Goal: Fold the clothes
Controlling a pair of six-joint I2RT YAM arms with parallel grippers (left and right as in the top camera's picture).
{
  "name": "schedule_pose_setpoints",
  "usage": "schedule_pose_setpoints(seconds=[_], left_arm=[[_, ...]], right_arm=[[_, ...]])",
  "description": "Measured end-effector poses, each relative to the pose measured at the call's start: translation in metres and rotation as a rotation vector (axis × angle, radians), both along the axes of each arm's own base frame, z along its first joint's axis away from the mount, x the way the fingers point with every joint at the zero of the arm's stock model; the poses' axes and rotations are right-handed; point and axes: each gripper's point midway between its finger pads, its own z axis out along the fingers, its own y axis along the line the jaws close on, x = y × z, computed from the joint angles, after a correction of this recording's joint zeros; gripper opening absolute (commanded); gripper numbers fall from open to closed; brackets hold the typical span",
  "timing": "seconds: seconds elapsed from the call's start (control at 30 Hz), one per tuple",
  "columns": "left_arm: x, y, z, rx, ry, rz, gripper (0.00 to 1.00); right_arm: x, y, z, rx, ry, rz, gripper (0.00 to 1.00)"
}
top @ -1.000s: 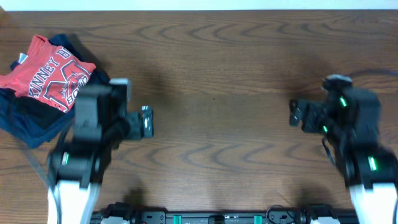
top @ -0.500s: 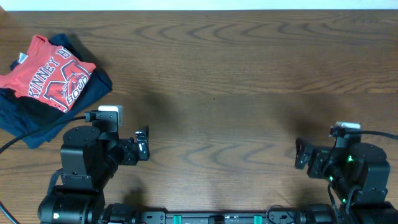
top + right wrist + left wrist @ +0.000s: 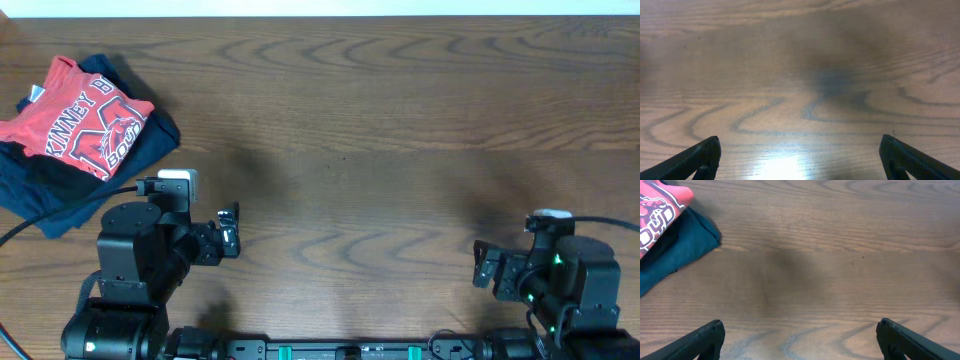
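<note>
The coral-red T-shirt (image 3: 85, 122) lies folded, lettering up, on a stack at the table's far left; its corner shows at the top left of the left wrist view (image 3: 660, 210). My left gripper (image 3: 230, 232) is open and empty near the front left, well to the right of and below the shirt; its fingertips (image 3: 800, 337) frame bare wood. My right gripper (image 3: 484, 268) is open and empty near the front right, with bare wood between its fingertips (image 3: 800, 157).
A folded navy-blue garment (image 3: 60, 195) lies under the red shirt, with a black garment (image 3: 40, 170) between them; the navy one shows in the left wrist view (image 3: 675, 250). The brown wooden table (image 3: 380, 130) spans the view. A black cable (image 3: 30, 232) runs at the left.
Both arms have pulled back toward the front edge. The right one kept moving a little lower in the last half second. The left arm has stopped. The clothes have not moved.
</note>
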Motion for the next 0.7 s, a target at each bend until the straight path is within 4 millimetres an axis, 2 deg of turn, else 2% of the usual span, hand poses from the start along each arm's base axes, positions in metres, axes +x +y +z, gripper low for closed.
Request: schedule_pose_setpoints(seconds=[0.13, 0.27, 0.43, 0.7], left_arm=[[0.000, 0.000, 0.000, 0.000, 0.000, 0.000, 0.98], [0.000, 0.000, 0.000, 0.000, 0.001, 0.000, 0.98], [0.000, 0.000, -0.002, 0.000, 0.004, 0.000, 0.98], [0.000, 0.000, -0.002, 0.000, 0.004, 0.000, 0.98]], right_arm=[[-0.002, -0.001, 0.009, -0.003, -0.089, -0.004, 0.99], [0.007, -0.002, 0.017, -0.013, -0.265, 0.006, 0.99], [0.029, 0.004, 0.012, -0.025, -0.510, 0.053, 0.99], [0.068, 0.010, 0.009, -0.040, -0.793, 0.083, 0.99]])
